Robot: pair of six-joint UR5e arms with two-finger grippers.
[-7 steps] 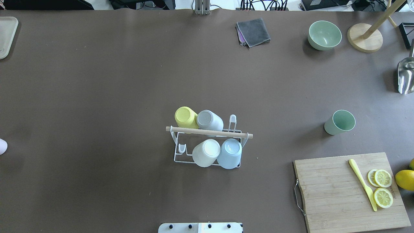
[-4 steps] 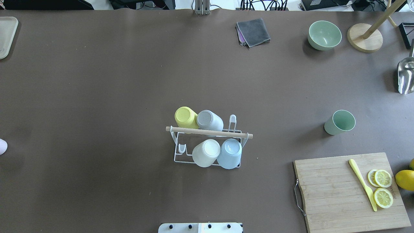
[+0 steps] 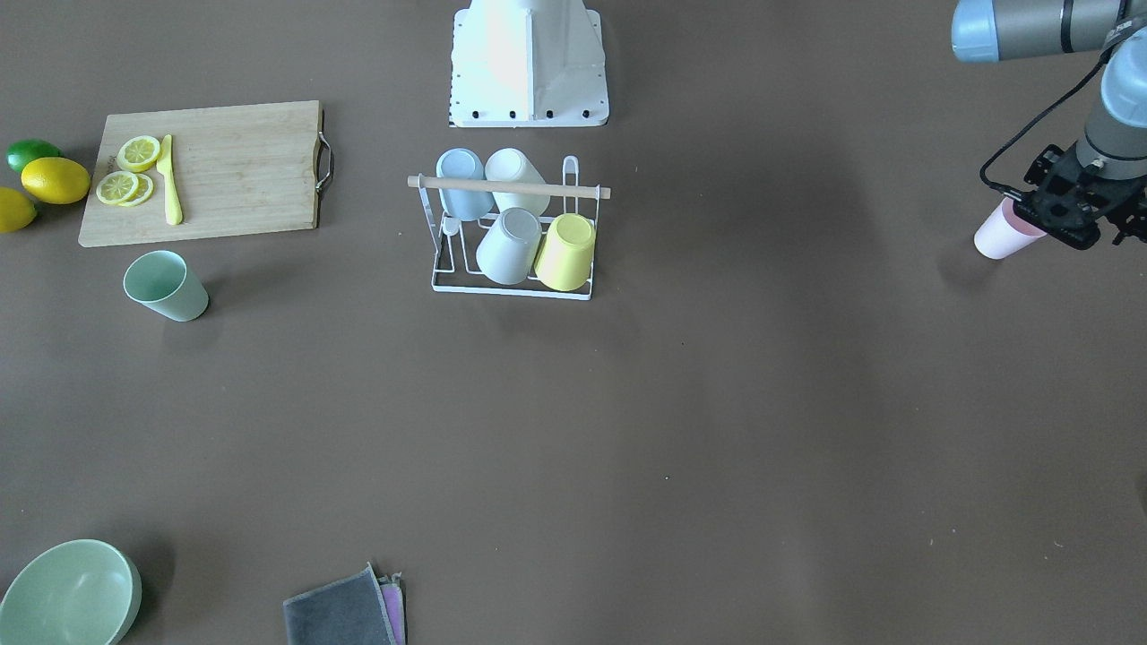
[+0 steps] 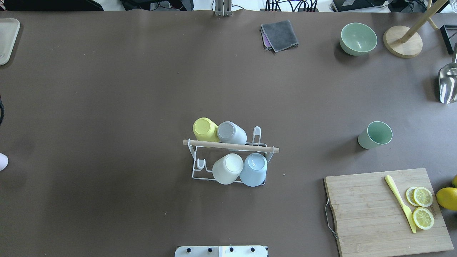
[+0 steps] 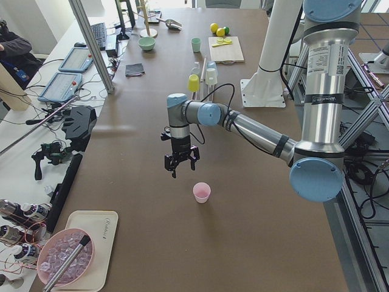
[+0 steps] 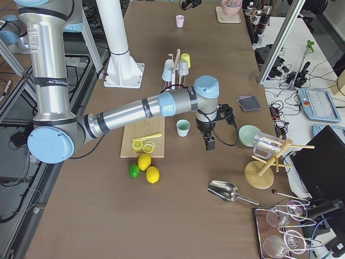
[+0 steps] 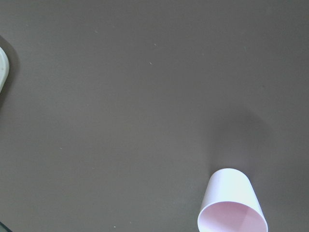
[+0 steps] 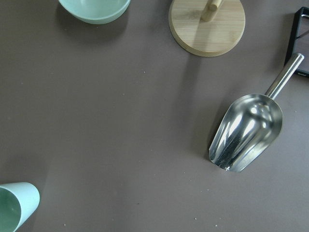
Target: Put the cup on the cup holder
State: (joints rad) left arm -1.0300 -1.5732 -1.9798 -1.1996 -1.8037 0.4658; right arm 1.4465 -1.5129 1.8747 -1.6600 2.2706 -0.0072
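The white wire cup holder [image 4: 230, 145] with a wooden dowel handle stands mid-table, also in the front view [image 3: 509, 186]. Yellow, grey, white and light blue cups hang upside down on it. A pink cup [image 3: 999, 235] stands upright at the table's far left, also in the left wrist view [image 7: 231, 203]. My left gripper [image 3: 1071, 219] hovers above the table just beside the pink cup, open and empty [image 5: 180, 167]. A green cup [image 4: 375, 135] stands upright on the right. My right gripper [image 6: 207, 141] hangs beside the green cup; I cannot tell whether it is open or shut.
A cutting board [image 4: 389, 210] with lemon slices and a yellow knife lies front right. A green bowl [image 4: 358, 38], a wooden stand base [image 4: 402, 42], a metal scoop [image 4: 448, 84] and a grey cloth [image 4: 280, 35] lie at the back right. A tray [image 4: 7, 39] sits back left.
A dark bit of my left arm's cable has come into the overhead view at the left edge. The cups and the holder have not moved.
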